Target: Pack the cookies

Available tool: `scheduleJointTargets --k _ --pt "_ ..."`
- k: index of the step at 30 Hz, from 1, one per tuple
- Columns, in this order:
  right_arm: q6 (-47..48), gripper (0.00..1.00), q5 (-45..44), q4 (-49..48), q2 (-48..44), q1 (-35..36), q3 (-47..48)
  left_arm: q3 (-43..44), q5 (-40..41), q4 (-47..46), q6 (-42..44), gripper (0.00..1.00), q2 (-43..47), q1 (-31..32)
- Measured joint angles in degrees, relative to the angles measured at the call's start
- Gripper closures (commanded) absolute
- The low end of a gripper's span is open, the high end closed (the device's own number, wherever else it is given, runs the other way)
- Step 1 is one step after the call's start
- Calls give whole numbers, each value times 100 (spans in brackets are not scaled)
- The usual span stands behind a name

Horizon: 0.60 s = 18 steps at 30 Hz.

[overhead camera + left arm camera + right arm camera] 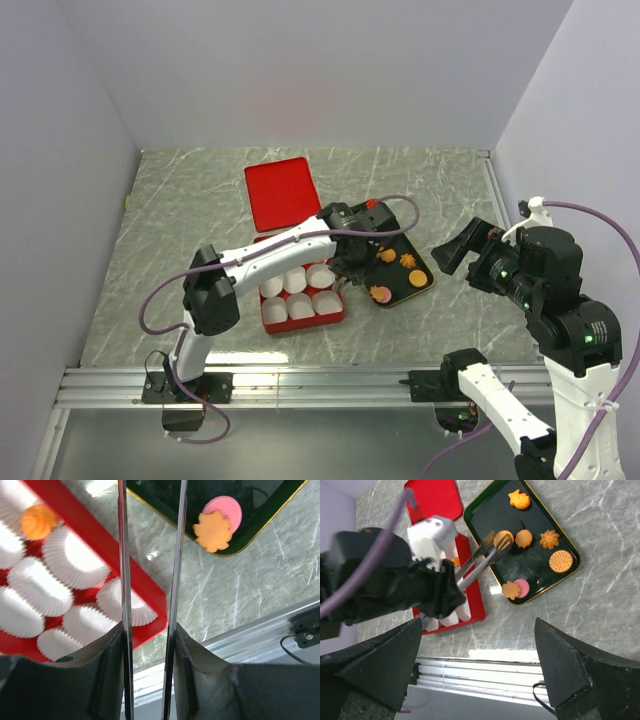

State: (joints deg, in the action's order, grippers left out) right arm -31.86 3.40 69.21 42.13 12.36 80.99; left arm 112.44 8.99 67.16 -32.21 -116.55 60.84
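A grey marbled table (pixel 180 250) held a red box (pixel 300 326) of white paper cups (pixel 298 307). The box's red lid (pixel 282 192) lay flat behind it, and a gold-rimmed black tray (pixel 482 515) sat just to its right. The left gripper (pixel 500 542), fitted with long thin tweezer blades, reached over the tray and pinched a round orange cookie (pixel 505 537) between its tips; whether that cookie was clear of the tray could not be told. Six more cookies lay loose on the tray: a fish-like orange one (pixel 519 500), a plain round one (pixel 523 538), a flower-shaped one (pixel 550 539), a dotted disc (pixel 561 561), and a leaf-edged orange one (pixel 213 530) overlapping a pink round one (pixel 227 509). An orange swirl cookie (pixel 39 521) sat in a cup in the box. The right gripper (pixel 455 250) hovered beside the tray, jaws spread wide, holding nothing.
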Motion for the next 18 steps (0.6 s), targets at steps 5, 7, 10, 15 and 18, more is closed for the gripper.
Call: scheduleJointTargets --k 5,7,10,15,18 --pt "0 0 13 -4 15 17 0 -46 149 247 -133 69 485 -142" --pt "0 0 26 -17 35 31 0 -326 201 219 -238 69 922 -201" --pt "0 0 24 -24 90 76 0 -968 267 236 -446 68 1729 -264" --pt "2 0 17 -55 219 162 13 -2059 352 236 -868 67 2951 -356" --pt "4 0 22 -66 264 195 13 -2776 402 240 -1123 67 3530 -411"
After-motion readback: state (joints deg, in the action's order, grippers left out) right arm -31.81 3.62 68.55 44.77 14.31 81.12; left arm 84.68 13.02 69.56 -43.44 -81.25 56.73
